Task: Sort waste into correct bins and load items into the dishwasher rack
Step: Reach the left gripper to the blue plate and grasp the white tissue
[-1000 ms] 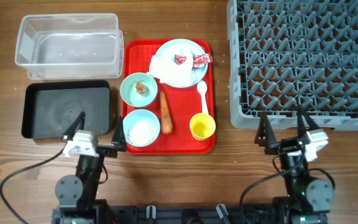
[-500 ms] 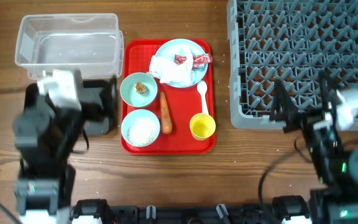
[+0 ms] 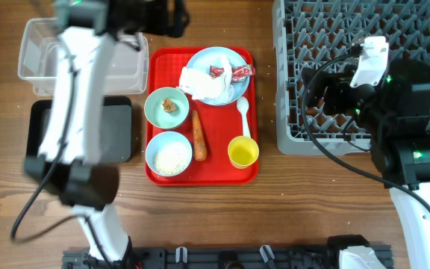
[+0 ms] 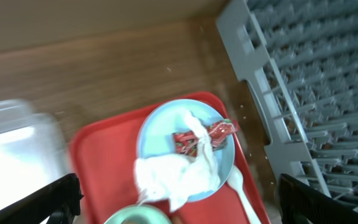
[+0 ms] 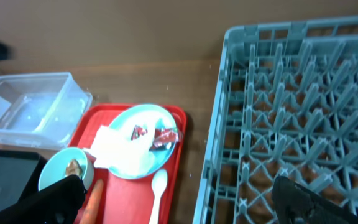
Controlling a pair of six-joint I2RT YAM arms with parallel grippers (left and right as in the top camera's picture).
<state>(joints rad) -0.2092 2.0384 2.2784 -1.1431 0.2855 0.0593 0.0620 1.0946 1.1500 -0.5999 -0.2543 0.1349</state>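
On the red tray (image 3: 254, 119) a pale blue plate (image 3: 226, 58) carries a crumpled napkin (image 3: 200, 82) and red wrappers (image 3: 217, 72). In front of it stand a bowl with a brown scrap (image 3: 166, 107), a bowl of rice (image 3: 169, 155), a carrot (image 3: 198, 136), a white spoon (image 3: 243, 116) and a yellow cup (image 3: 242, 152). My left gripper (image 3: 172, 16) hangs open high over the tray's back left corner, looking down on the plate (image 4: 160, 134). My right gripper (image 3: 313, 93) is open above the grey rack's (image 3: 372, 67) front left corner. Neither gripper holds anything.
The clear tub (image 3: 80, 48) stands at the back left, with the black tray (image 3: 118, 134) in front of it, partly hidden by my left arm. The rack fills the right side, a strip of bare wood between it and the red tray.
Both arms have risen from the table's front edge. The left swung back over the tub and tray corner, the right over the rack's corner. Both grippers stayed open.
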